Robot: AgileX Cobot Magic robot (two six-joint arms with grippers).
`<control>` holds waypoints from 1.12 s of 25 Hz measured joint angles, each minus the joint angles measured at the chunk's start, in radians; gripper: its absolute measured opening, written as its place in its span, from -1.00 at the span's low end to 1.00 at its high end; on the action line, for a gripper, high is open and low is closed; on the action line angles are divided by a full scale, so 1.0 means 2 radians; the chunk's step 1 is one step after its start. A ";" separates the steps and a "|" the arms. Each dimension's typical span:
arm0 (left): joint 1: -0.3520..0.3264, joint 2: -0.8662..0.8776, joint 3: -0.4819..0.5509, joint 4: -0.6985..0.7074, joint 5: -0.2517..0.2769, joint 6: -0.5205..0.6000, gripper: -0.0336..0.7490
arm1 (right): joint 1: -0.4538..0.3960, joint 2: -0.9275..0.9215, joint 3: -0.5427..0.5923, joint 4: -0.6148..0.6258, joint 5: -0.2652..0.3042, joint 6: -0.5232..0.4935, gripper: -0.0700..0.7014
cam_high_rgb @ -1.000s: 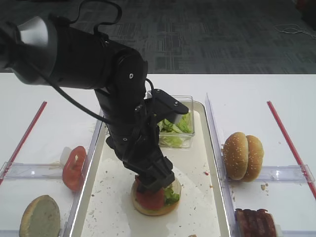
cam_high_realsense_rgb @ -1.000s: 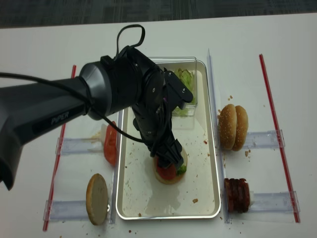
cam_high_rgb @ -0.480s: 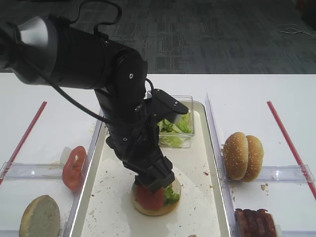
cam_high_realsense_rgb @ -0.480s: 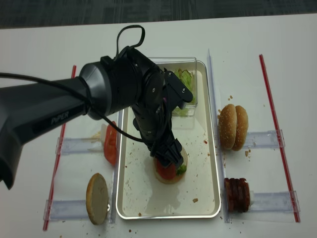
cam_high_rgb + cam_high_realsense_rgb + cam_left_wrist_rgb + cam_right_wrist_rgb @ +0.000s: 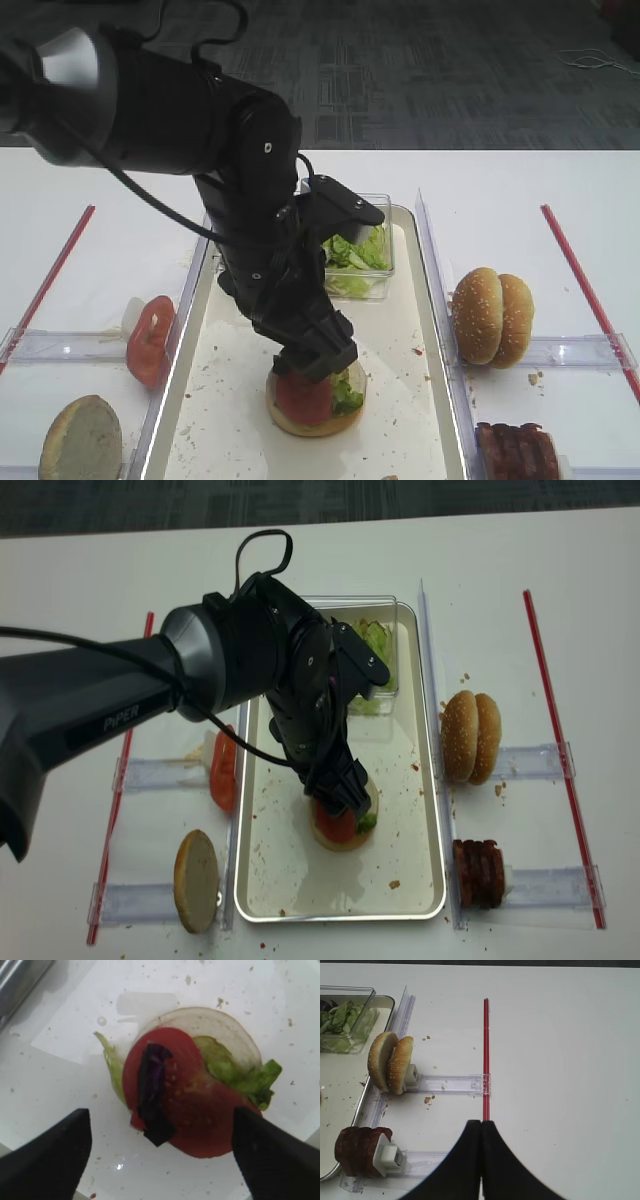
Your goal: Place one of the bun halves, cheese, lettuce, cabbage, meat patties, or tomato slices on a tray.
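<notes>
- The left gripper (image 5: 159,1147) has lifted slightly off the stack since a moment ago, fingers spread wide and holding nothing.
- The cabbage (image 5: 153,1092) lies released on the tomato (image 5: 187,1105), toward its 9 o'clock edge; I judge this placement done.
- The stack sits on the tray (image 5: 405,415) near 6 o'clock: a pale round bun (image 5: 227,1035) lowest, frilly green lettuce (image 5: 250,1077), two glossy red slices, then the wavy dark purple leaf.
- The tray floor is smooth, off-white and crumb-speckled.
- The right gripper (image 5: 480,1160) is partly open, empty, well apart at 3 o'clock.
</notes>
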 joint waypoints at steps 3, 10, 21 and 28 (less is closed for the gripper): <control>0.000 0.000 -0.018 0.000 0.007 0.000 0.53 | 0.000 0.000 0.000 0.000 0.000 0.000 0.00; 0.000 -0.046 -0.069 0.001 0.026 -0.005 0.53 | 0.000 0.000 0.000 0.000 0.000 0.000 0.00; 0.011 -0.067 -0.077 0.014 0.038 -0.014 0.53 | 0.000 0.000 0.000 0.000 0.000 0.000 0.00; 0.132 -0.067 -0.077 0.014 0.040 -0.022 0.53 | 0.000 0.000 0.000 0.000 0.000 0.000 0.00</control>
